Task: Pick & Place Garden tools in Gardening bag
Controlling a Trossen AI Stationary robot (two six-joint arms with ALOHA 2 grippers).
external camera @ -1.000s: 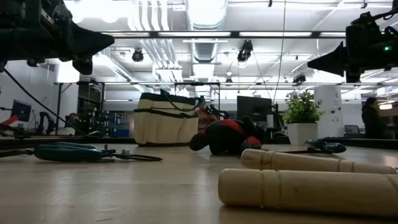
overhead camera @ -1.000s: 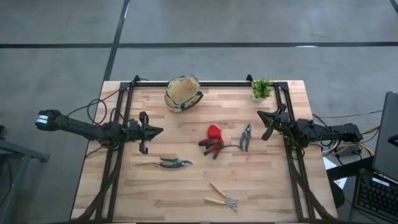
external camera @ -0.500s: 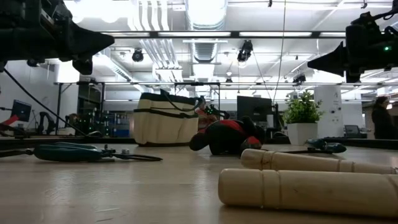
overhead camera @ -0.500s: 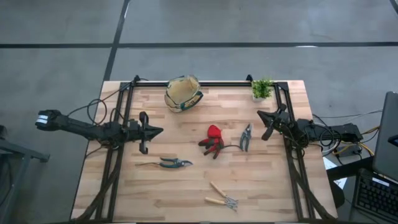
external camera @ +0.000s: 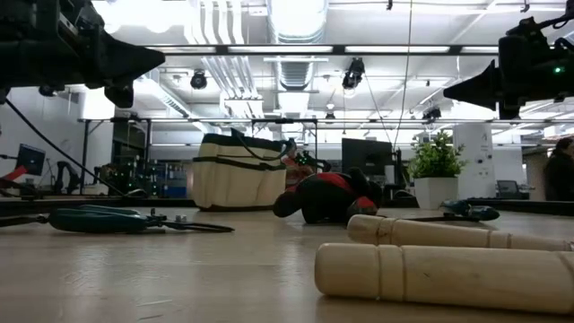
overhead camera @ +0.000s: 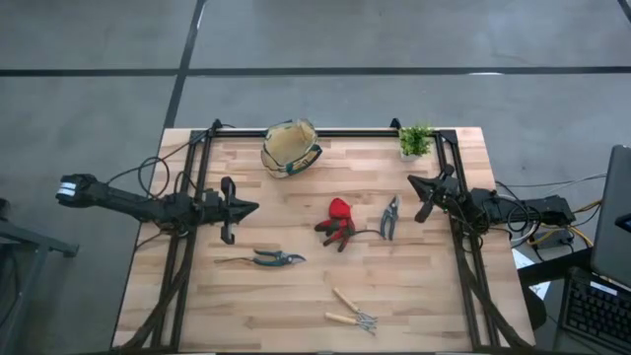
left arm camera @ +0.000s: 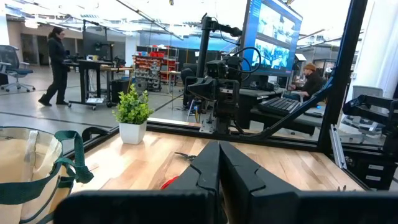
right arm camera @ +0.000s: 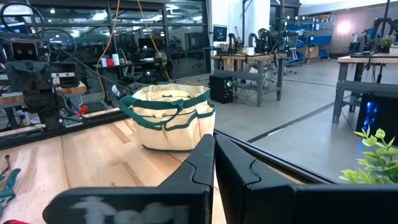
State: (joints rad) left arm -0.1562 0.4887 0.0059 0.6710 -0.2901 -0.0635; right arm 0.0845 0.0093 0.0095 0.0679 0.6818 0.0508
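Risk entry: both claws clenched on nothing, left gripper [overhead camera: 251, 208] and right gripper [overhead camera: 414, 181] at table edges; glove [overhead camera: 337, 223], shears [overhead camera: 268, 258] and forks [overhead camera: 352, 313] lay scattered, so flat thin tools could have slipped short of the gardening bag [overhead camera: 290, 148].

A person [external camera: 561, 169], dimly seen, has shifted at the room's edge.

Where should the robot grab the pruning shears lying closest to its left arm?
Probably the teal handles of the pruning shears, from straight above. They lie flat on the table, thin blades pointing toward the right arm, and the handles are the thicker part. The shut left gripper must open first.
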